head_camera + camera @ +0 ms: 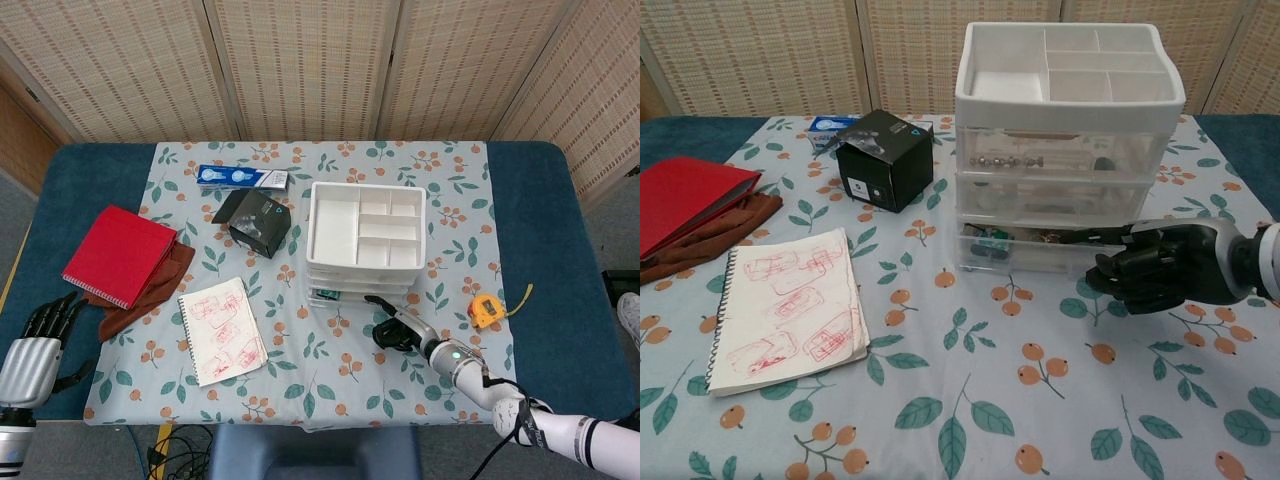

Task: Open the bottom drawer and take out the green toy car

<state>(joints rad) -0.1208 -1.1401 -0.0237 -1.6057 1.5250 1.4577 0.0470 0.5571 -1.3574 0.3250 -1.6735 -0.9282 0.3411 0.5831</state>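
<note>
A white three-drawer cabinet (365, 238) (1070, 95) with a divided top tray stands mid-table. Its clear bottom drawer (1035, 252) (352, 296) is slightly open. A green item that looks like the toy car (988, 240) (328, 295) shows through the drawer's left end. My black right hand (1165, 268) (398, 332) sits just in front of the drawer's right half, fingers curled in, with one finger stretched left along the drawer's upper front edge and touching it. My left hand (40, 338) hangs off the table's near left corner, fingers apart, holding nothing.
Left of the cabinet are a black box (885, 160), a spiral sketch pad (790, 305), a red notebook (685, 200) on a brown cloth (715, 240), and a blue box (242, 177). A yellow tape measure (486, 311) lies right of the cabinet.
</note>
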